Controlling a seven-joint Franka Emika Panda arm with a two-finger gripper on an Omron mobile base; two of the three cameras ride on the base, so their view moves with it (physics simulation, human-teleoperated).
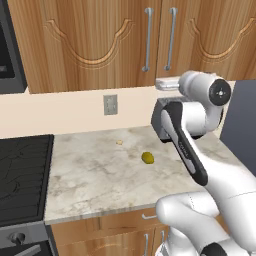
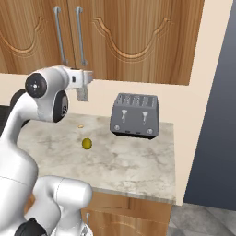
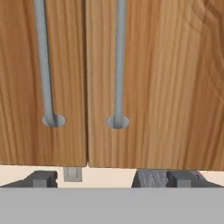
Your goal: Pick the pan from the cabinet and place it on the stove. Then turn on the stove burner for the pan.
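Observation:
The cabinet (image 1: 100, 40) hangs above the counter with both doors shut; its two silver bar handles (image 3: 119, 65) fill the hand view. The pan is hidden. My gripper (image 1: 161, 84) is raised just below the doors' lower edge and points at them, near the handles' lower ends. It is also in the right base view (image 2: 87, 77). It is open, with its dark fingertips (image 3: 41, 178) wide apart and nothing between them. The stove (image 1: 20, 175), with black grates and a grey front panel with a knob (image 1: 17, 239), lies at the far left.
A grey toaster (image 2: 135, 115) stands against the wall at the counter's right. A small yellow-green fruit (image 1: 147, 158) and a beige crumb (image 1: 119, 142) lie on the marble counter (image 1: 95, 175). A wall outlet (image 1: 110, 104) sits below the cabinet. A dark tall panel (image 2: 216, 115) borders the right.

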